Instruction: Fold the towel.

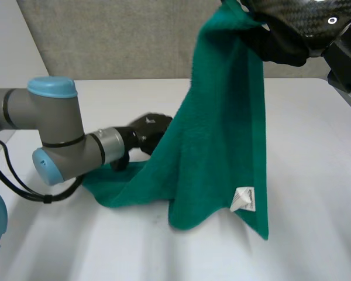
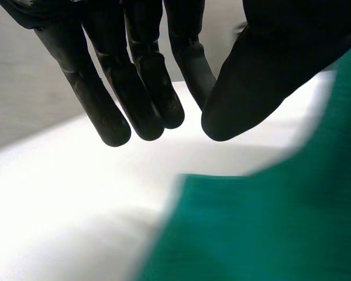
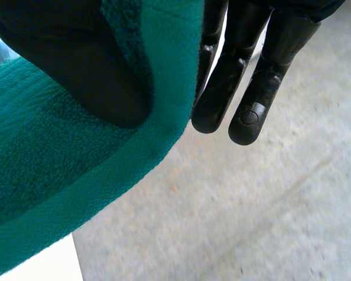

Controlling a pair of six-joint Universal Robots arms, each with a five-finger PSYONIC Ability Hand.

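The left arm (image 1: 52, 132) reaches toward the green towel (image 1: 222, 134), whose hanging edge hides much of the left hand (image 1: 152, 129) in the head view. Its wrist view shows the fingers (image 2: 108, 111) nearly closed, the thumb against the nearest one, holding nothing, with the cloth near their tips. The towel hangs down to the table (image 1: 316, 175), its low end trailing there (a white label (image 1: 244, 199) sits near the hem). At the towel's top the right hand (image 1: 281, 44), partly cut off, pinches what seems a corner, thumb (image 3: 76, 64) against fingers.
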